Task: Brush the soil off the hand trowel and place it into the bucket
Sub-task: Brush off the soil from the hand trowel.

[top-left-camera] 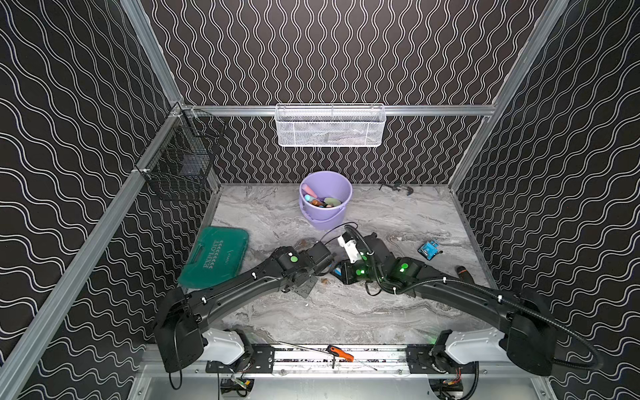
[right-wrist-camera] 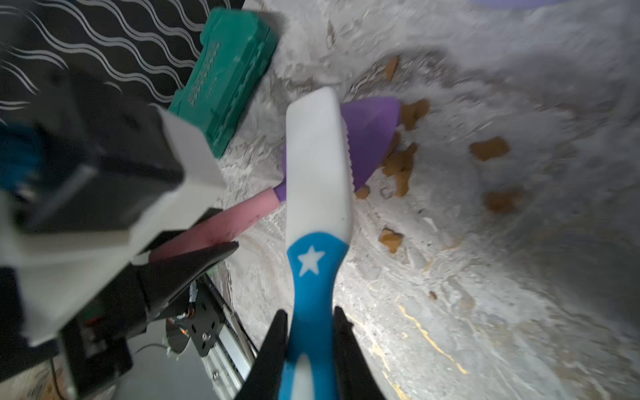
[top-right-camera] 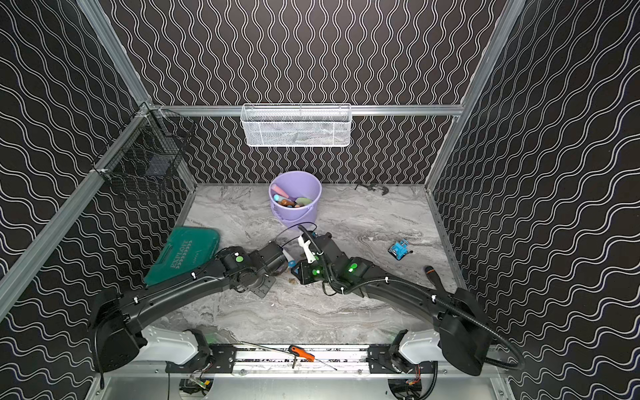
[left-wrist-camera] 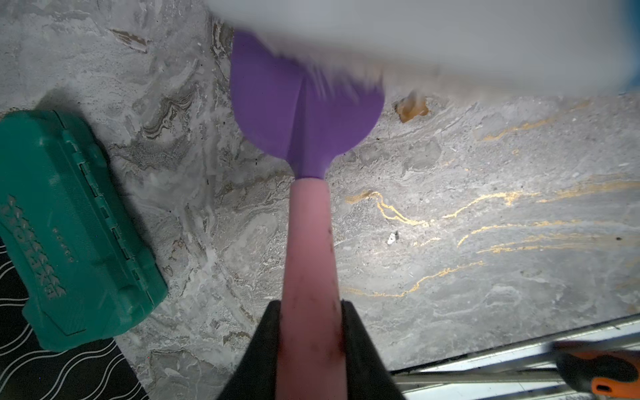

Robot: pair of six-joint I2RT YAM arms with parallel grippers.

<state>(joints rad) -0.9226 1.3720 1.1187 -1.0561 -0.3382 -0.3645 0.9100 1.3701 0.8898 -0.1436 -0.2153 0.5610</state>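
The hand trowel has a purple blade and a pink handle. My left gripper is shut on that handle and holds the blade low over the marble table. My right gripper is shut on the blue handle of a brush. The brush's white head lies across the trowel blade and shows as a white blur in the left wrist view. Brown soil clumps lie on the table beside the blade. The lilac bucket stands at the back centre and holds several coloured tools.
A green tool case lies left of the arms. A small blue object and a black handle lie at the right. An orange-handled screwdriver rests on the front rail. A white mesh basket and a black wire basket hang on the walls.
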